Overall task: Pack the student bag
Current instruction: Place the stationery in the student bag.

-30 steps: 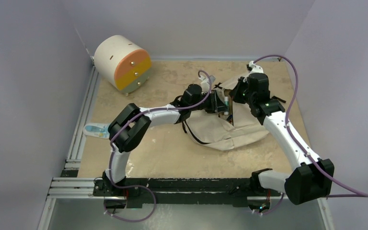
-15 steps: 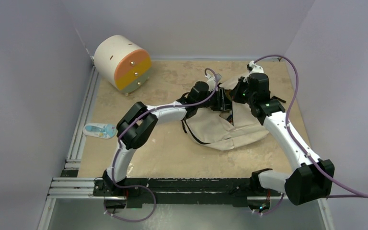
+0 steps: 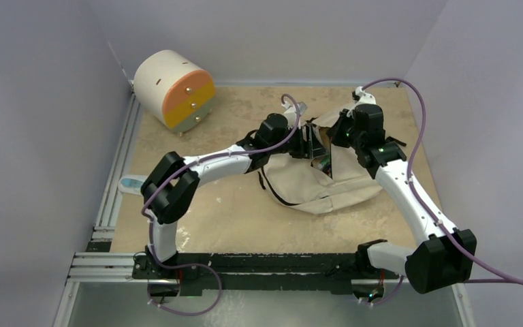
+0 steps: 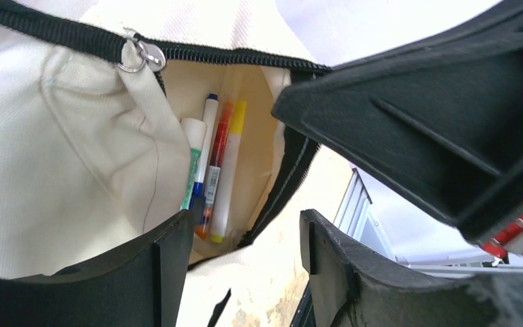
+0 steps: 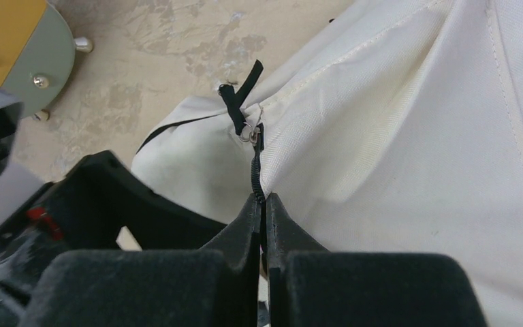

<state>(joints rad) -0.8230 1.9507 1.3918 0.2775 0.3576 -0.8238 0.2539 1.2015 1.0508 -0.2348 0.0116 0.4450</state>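
Student bag (image 3: 310, 185), cream with black zippers, lying on the table (image 3: 238, 218) right of centre, one pocket gaping. Inside the pocket: pens (image 4: 218, 170) with blue, orange and yellow ends, side by side. My right fingers (image 5: 240, 235), pressed together, pinch the bag's zipper edge. My left fingers (image 4: 109, 286), spread and holding nothing, face the pocket mouth. Far left corner: cylindrical drawer unit (image 3: 175, 90).
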